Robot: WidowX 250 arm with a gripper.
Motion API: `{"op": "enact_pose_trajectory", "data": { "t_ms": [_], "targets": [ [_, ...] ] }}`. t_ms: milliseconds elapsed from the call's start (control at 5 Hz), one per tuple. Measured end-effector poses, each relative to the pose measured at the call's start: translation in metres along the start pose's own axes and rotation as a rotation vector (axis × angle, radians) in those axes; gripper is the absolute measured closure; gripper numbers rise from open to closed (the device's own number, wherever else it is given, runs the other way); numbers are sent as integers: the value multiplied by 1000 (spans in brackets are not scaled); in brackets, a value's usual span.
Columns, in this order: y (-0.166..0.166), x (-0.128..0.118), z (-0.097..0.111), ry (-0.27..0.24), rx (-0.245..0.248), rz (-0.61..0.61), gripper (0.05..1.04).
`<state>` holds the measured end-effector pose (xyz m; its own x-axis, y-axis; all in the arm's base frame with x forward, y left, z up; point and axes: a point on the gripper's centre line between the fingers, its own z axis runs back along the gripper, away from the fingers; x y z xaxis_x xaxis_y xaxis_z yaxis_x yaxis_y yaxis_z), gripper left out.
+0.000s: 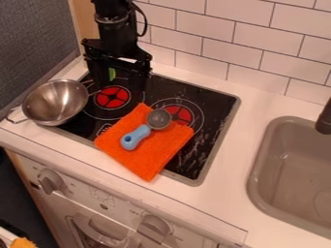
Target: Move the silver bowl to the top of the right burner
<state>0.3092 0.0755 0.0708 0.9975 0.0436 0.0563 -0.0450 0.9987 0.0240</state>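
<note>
Hanging above the stove (217, 100), jaws spread wide and empty, near the silver bowl (55, 102).

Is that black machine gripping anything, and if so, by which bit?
Nothing appears to be held: the tool has its fingers wide apart over the stove, and the silver bowl sits beside it, one handle close by.
</note>
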Motion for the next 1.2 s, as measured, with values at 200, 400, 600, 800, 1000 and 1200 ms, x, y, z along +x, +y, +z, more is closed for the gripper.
{"op": "enact_pose_trajectory", "data": {
  "t_ms": [200, 400, 600, 800, 1000, 1200],
  "targets": [
    [-1, -5, -10, 35, -5, 0, 83],
    [8, -21, -6, 58, 13, 6, 83],
    [23, -35, 22, 0, 8, 29, 83],
    [41, -45, 20, -2, 0, 52, 83],
    [55, -47, -4, 61, -16, 82, 83],
    [64, -40, -21, 85, -9, 94, 83]
  ]
}}
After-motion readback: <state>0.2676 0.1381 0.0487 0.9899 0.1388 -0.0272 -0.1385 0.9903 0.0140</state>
